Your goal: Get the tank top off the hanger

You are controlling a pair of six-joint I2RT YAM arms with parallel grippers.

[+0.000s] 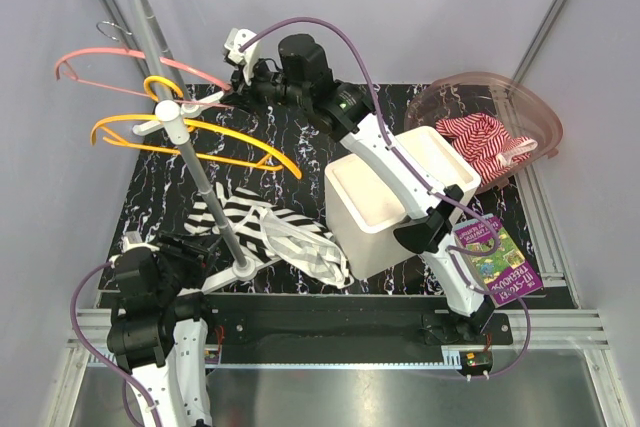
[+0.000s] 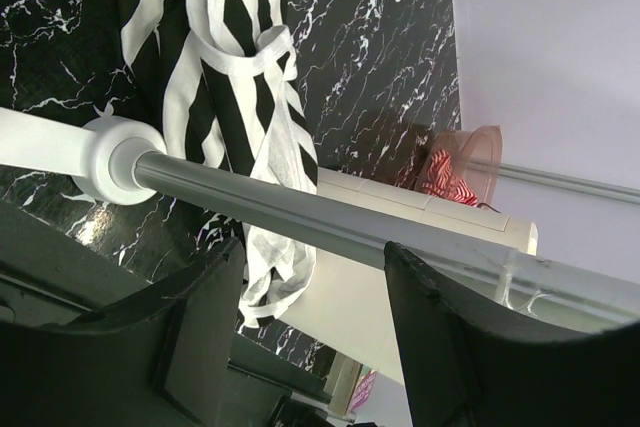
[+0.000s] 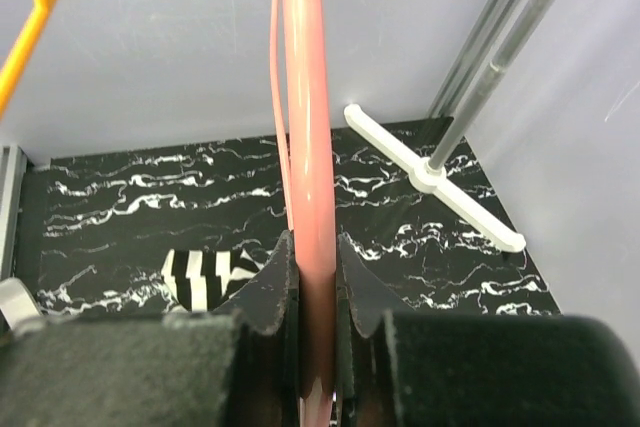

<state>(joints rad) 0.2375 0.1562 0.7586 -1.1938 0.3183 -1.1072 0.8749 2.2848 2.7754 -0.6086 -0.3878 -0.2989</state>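
The black marbled table (image 1: 300, 137) lies under both arms, and the grey rack pole (image 1: 200, 172) slants across it, crossing just ahead of the left gripper (image 2: 320, 342). That gripper's jaws are spread well apart with nothing between them; the pole passes close beyond its fingertips (image 2: 205, 322), and whether it touches them cannot be told. A white bin (image 1: 385, 212) sits to the right of that gripper. The zebra-striped tank top (image 1: 275, 232) lies crumpled on the table just beyond the left gripper, past the pole, off any hanger and well apart from the right gripper (image 1: 238, 79). The right gripper, stretched to the far side, pinches the pink hanger (image 3: 305, 97), its jaws pressed tight on the bar. An orange hanger (image 1: 230, 142) hangs on the rack just to its near left
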